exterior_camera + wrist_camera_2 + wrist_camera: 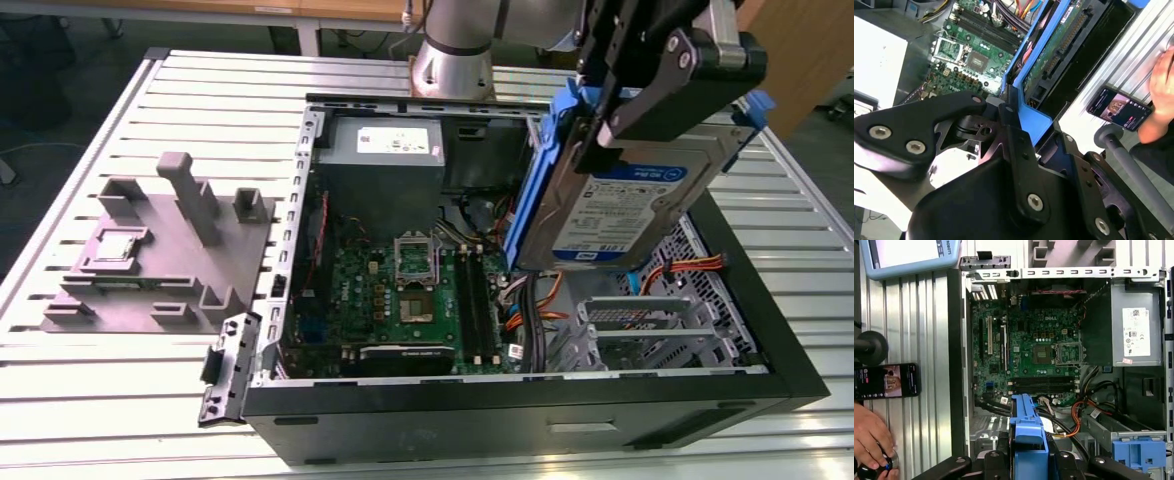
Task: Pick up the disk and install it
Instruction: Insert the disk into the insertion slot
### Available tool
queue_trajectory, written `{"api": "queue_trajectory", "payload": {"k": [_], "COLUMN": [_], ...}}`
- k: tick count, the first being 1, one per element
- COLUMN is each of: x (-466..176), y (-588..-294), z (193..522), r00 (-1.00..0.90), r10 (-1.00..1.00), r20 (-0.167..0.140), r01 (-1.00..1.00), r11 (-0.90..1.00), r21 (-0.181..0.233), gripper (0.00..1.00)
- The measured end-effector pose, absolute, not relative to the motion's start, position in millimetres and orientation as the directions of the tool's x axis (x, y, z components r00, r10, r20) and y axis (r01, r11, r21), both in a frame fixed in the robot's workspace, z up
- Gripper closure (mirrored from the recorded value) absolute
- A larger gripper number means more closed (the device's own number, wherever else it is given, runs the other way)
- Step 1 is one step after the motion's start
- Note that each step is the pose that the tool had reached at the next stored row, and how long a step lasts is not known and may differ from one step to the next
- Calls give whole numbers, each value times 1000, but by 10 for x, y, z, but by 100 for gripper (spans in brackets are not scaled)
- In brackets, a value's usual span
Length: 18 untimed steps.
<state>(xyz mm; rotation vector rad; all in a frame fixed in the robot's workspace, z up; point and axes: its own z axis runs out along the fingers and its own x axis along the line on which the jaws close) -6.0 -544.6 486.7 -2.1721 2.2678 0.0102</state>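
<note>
You have the disk (625, 205) up in the air, pinched at its upper end by the gripper (638, 95). In the second wrist view the black fingers (1019, 145) are clamped tight on the disk's blue rail, 1 on each side, with no gap showing between finger and plastic. The disk hangs nearly upright, slightly tilted, its label facing the exterior camera and blue rails running down both long edges.

It sits above the open computer case (534, 395), over the exterior view's right half, between the motherboard (400, 290) and the metal drive cage (654, 325). Whether its lower end touches anything inside, you cannot tell.

In the first wrist view the disk's blue edge points toward the memory slots on the motherboard, and 1 bare blue bracket (1139, 452) lies in the case nearby. Outside the case, a person's hand (871, 432) is near a phone (886, 381) on the slatted table (929, 340).
</note>
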Motion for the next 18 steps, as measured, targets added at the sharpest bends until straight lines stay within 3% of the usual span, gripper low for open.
{"api": "queue_trajectory", "payload": {"k": [18], "x": [240], "y": [-5549], "z": [4708], "r00": [-43], "r10": [-999], "r20": [-6], "r01": [-999], "r11": [43], "r21": [4], "gripper": [64]}}
